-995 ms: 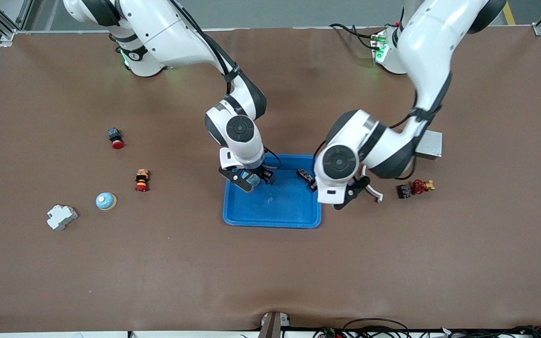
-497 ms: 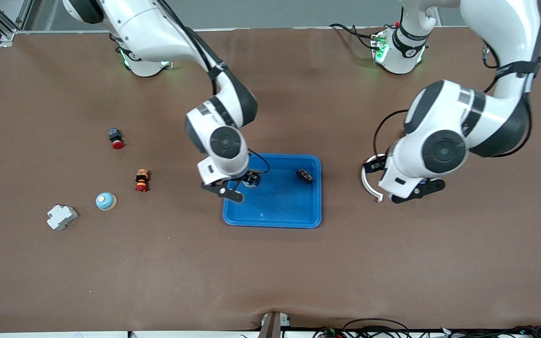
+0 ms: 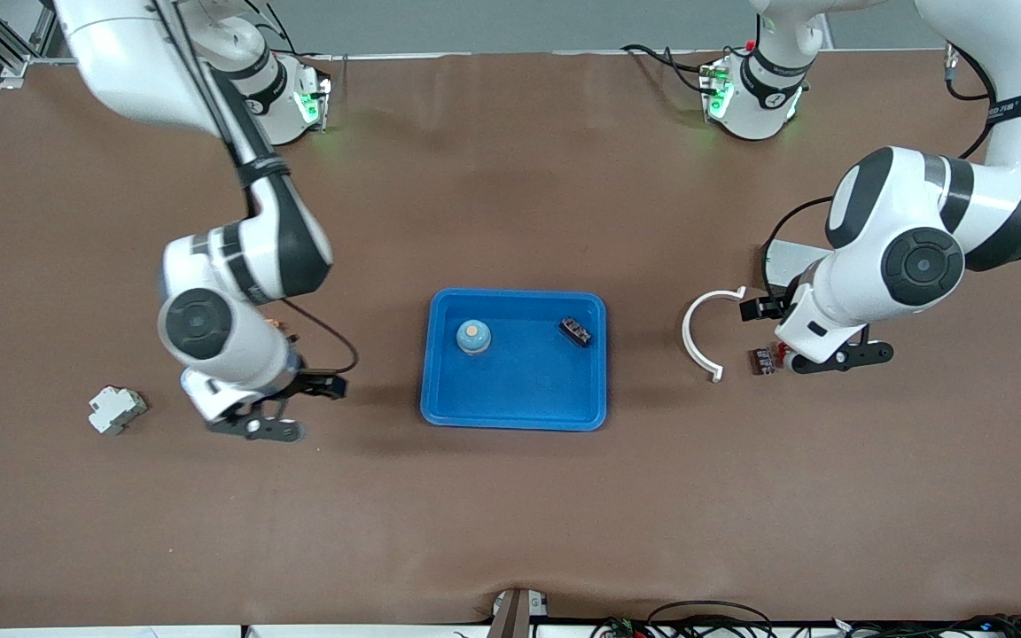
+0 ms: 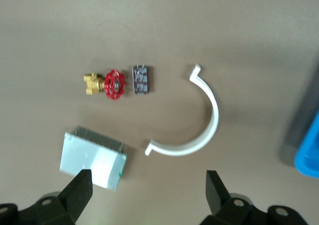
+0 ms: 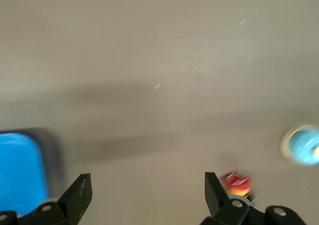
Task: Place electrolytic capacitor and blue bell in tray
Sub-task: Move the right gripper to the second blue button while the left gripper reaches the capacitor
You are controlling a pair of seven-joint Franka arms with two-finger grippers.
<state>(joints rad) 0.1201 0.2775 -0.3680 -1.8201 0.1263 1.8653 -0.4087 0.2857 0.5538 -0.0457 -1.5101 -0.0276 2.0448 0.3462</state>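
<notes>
Blue bell (image 5: pixel 301 144) sits on counter (image 5: pixel 159 60) just off open, empty right end effector (image 5: pixel 147 185), the nearer arm; left end effector (image 4: pixel 149 185), open/empty too, waits over counter beside white clip (image 4: pixel 202 120).

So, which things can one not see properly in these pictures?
1. Blue bell: hidden under the right arm in the front view; blurred in the right wrist view.
2. Red valve and part of the grey box: covered by the left arm in the front view.
3. Black part in the tray: too small to identify.
</notes>
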